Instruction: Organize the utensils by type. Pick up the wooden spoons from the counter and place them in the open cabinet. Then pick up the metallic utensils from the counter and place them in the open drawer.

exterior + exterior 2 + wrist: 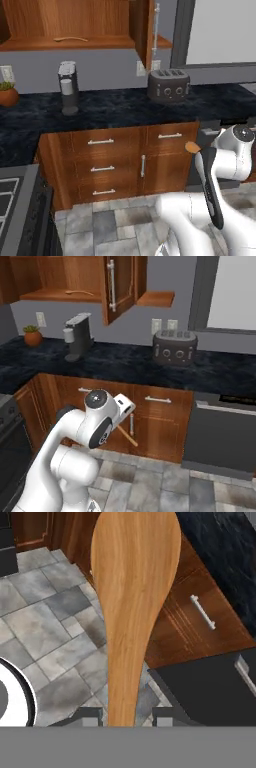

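Black veined marble tops the counter (125,107), with a toaster (168,85) on it and the open cabinet (65,25) up and left of the toaster, one wooden spoon (70,38) already on its shelf. Well below the toaster, over grey floor tiles, the gripper (127,714) is clamped on a second wooden spoon's (134,607) handle. That smooth, stiff, light spoon will likely lever in a hold partway along the handle.

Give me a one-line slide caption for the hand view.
Hand grips a wooden spoon by its handle, bowl pointing out over grey floor tiles and cabinet fronts.

One wooden spoon (131,612) held in the claw (127,714); another (70,39) lies on the open cabinet (75,44) shelf
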